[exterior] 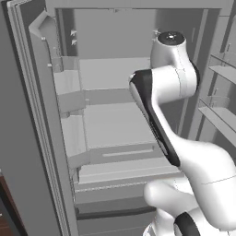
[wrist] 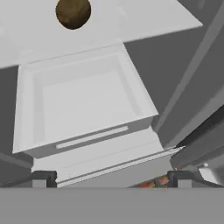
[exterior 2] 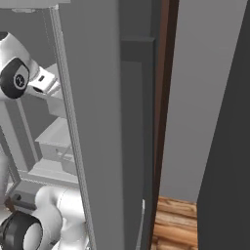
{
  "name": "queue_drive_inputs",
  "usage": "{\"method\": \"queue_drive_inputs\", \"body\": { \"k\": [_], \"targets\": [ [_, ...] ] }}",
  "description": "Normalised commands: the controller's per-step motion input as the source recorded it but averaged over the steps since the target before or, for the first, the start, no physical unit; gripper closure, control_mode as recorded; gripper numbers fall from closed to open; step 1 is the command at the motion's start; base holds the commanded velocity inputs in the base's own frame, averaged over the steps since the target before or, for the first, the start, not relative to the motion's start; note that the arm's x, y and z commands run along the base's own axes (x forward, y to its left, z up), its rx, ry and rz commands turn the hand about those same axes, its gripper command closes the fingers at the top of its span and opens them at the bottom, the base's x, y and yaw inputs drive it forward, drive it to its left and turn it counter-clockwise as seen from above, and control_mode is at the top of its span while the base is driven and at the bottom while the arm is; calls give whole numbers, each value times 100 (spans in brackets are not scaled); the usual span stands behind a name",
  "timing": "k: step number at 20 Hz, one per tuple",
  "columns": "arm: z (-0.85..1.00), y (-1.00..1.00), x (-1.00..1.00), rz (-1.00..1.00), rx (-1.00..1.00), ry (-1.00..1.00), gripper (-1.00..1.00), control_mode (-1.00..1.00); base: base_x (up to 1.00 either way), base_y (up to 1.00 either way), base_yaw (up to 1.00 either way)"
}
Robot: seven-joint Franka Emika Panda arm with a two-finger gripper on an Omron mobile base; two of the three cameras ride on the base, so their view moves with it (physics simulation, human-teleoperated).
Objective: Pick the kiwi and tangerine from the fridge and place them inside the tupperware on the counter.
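The fridge (exterior: 115, 87) is seen standing open in the left base view, its grey shelves and drawers exposed, with door racks at the right edge. The white arm is reared up in front of the interior, bent at the elbow and reaching inward over the shelves.

In the hand view, the gripper (wrist: 111, 179) is seen spread wide — its two dark fingertips (wrist: 43, 177) stand far apart at the bottom of the picture, with nothing pinched between them. Below the hand, an empty drawer (wrist: 83, 105) is pulled out, its front lip marked by a long pale handle strip.

The kiwi (wrist: 73, 13) — dark brown and roundish — is found at the top of the hand view, resting on the pale shelf (wrist: 144, 19) behind the drawer, well apart from the fingertips and partly cut by the picture's edge.

In the right base view, the fridge's open door is seen close up, with a strip of wooden floor (exterior 2: 176, 224) at the lower right.
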Motion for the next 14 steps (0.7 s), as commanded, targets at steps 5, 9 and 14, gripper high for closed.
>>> {"method": "queue_drive_inputs", "body": {
  "k": [5,9,14],
  "targets": [
    [6,0,88,0,0,0,-100,-100,0,0,0],
    [4,0,63,-3,0,0,-100,-100,0,0,0],
    [1,0,48,-1,0,-1,-100,-100,0,0,0]
  ]
}}
